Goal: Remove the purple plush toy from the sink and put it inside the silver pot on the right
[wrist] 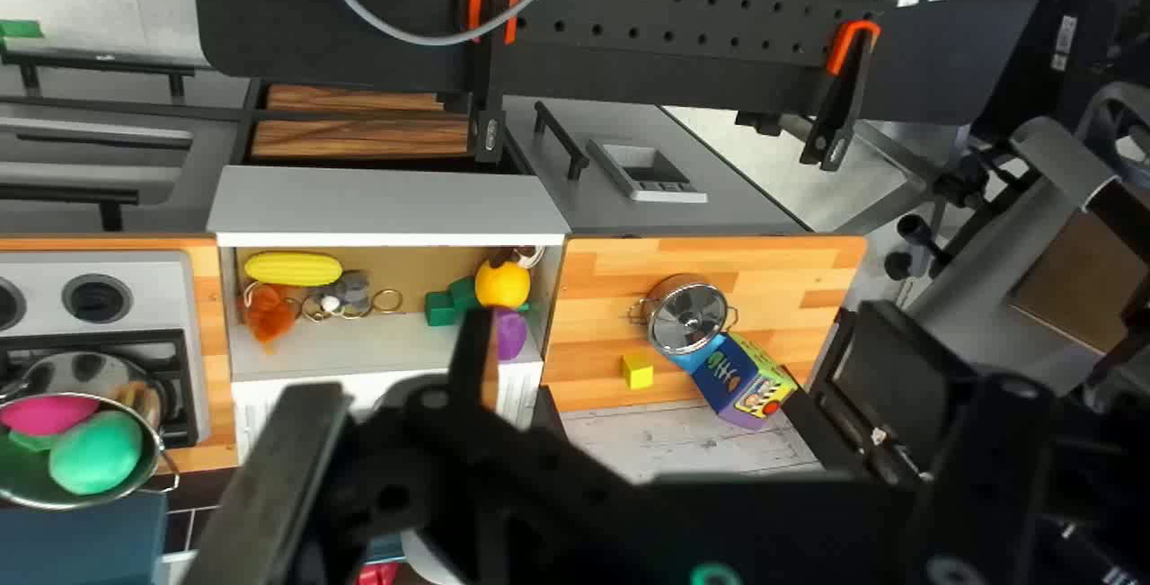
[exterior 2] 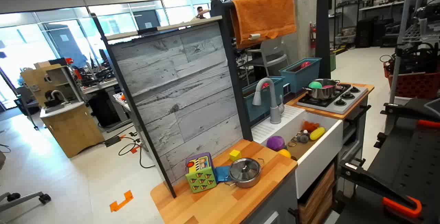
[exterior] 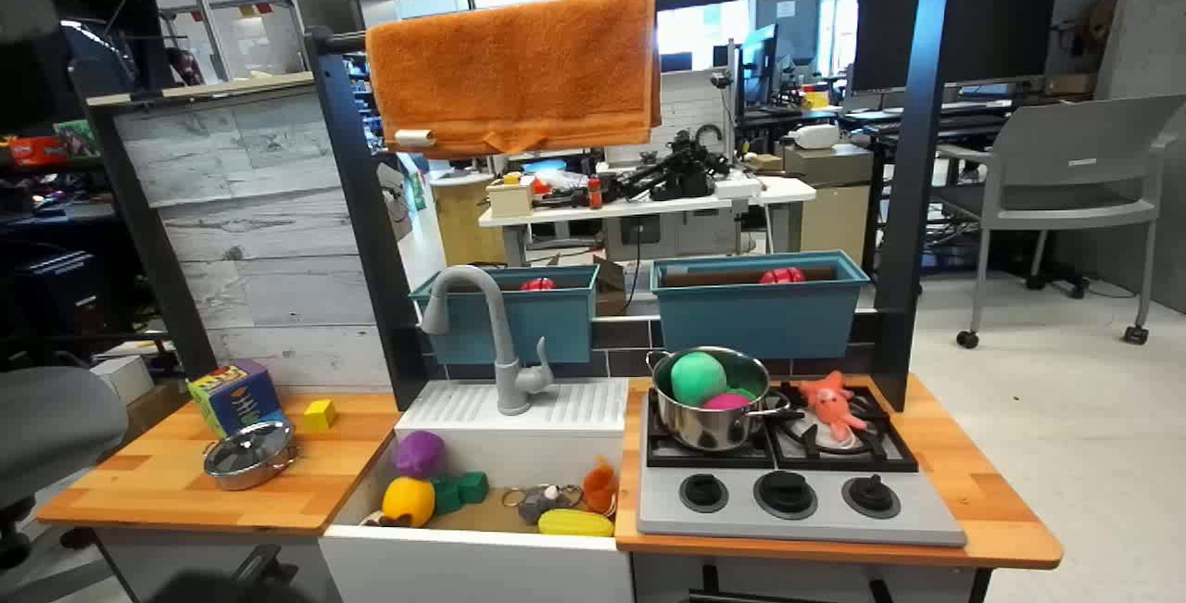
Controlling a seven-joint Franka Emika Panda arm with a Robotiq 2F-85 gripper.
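Note:
The purple plush toy point(exterior: 421, 454) lies at the left end of the white sink point(exterior: 473, 575), next to a yellow toy point(exterior: 409, 500). The toy also shows in an exterior view point(exterior 2: 275, 143) and in the wrist view point(wrist: 511, 333), partly hidden behind a finger. The silver pot point(exterior: 709, 427) stands on the stove with a green ball and a pink thing inside; it also shows in an exterior view point(exterior 2: 321, 92) and at the left edge of the wrist view point(wrist: 153, 441). My gripper point(wrist: 680, 320) is open and empty, high above the counter, and out of view in both exterior views.
A grey faucet point(exterior: 500, 334) rises behind the sink. The sink also holds green blocks point(exterior: 460, 490), a yellow corn-like toy point(exterior: 575, 522) and an orange toy point(exterior: 600, 487). A lidded pot point(exterior: 250, 457), a picture box point(exterior: 236, 397) and a yellow block point(exterior: 320, 414) stand on the left counter.

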